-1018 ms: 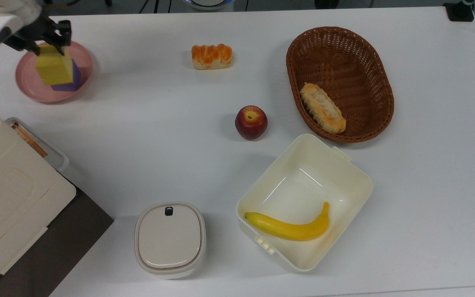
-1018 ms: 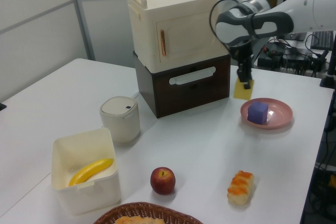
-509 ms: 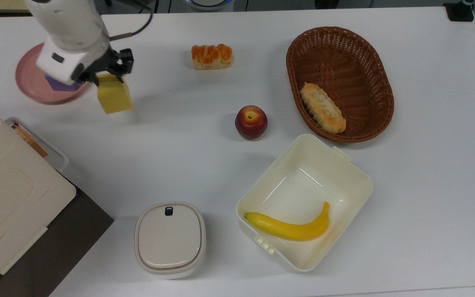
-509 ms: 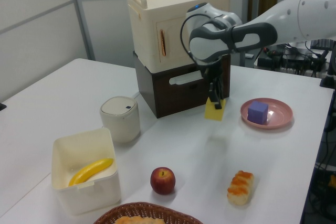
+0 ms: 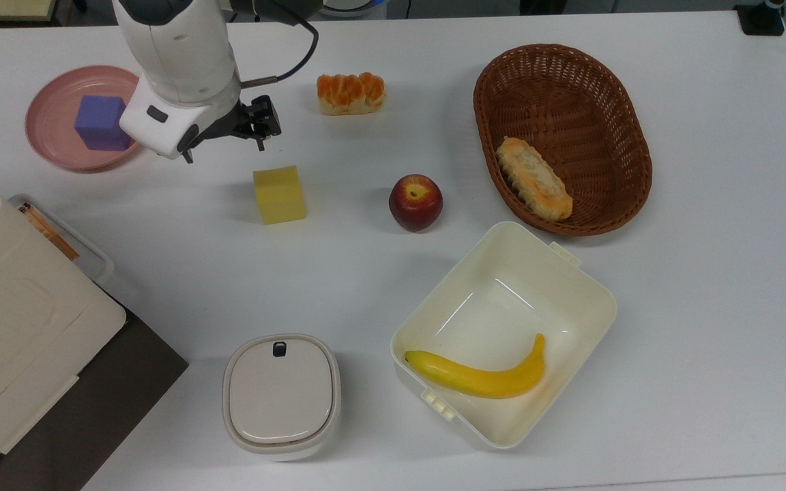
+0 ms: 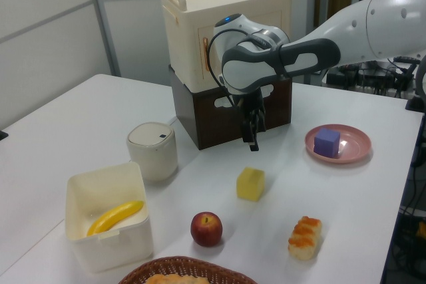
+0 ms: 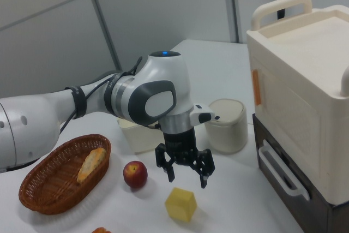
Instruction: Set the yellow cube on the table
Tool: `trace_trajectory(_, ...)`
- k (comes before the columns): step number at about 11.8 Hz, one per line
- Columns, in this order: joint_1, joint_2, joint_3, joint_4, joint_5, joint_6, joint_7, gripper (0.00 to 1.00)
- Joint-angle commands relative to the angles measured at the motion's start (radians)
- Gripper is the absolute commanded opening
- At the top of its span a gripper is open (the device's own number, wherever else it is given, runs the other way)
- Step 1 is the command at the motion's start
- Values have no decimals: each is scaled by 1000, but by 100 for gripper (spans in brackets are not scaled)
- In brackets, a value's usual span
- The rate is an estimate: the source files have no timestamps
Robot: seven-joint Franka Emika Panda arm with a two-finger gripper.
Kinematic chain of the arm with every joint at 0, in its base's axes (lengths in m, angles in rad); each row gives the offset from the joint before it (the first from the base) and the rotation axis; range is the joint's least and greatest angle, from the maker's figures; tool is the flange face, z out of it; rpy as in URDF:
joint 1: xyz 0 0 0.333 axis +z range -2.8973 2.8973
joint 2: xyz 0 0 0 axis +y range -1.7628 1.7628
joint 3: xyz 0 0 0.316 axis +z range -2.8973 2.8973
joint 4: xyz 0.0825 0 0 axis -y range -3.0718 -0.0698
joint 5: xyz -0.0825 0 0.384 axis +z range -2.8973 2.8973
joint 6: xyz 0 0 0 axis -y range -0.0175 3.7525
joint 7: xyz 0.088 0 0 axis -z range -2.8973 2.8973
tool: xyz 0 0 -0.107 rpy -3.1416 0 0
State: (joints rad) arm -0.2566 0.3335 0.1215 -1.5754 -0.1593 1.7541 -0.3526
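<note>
White table (image 5: pixel 693 307) carries all items. Gripper (image 7: pixel 185 170) hangs above it with fingers spread wide, holding nothing. Yellow cube (image 5: pixel 280 195) rests on the table just below the fingertips, apart from them, beside the apple (image 5: pixel 415 202).

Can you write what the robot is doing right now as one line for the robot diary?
yellow cube: on table, released | tool: open, above cube | purple cube: on pink plate
</note>
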Motion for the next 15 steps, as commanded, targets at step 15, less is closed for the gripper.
trace_trajectory(15,240,-133,-241,141,86,-166,75,100)
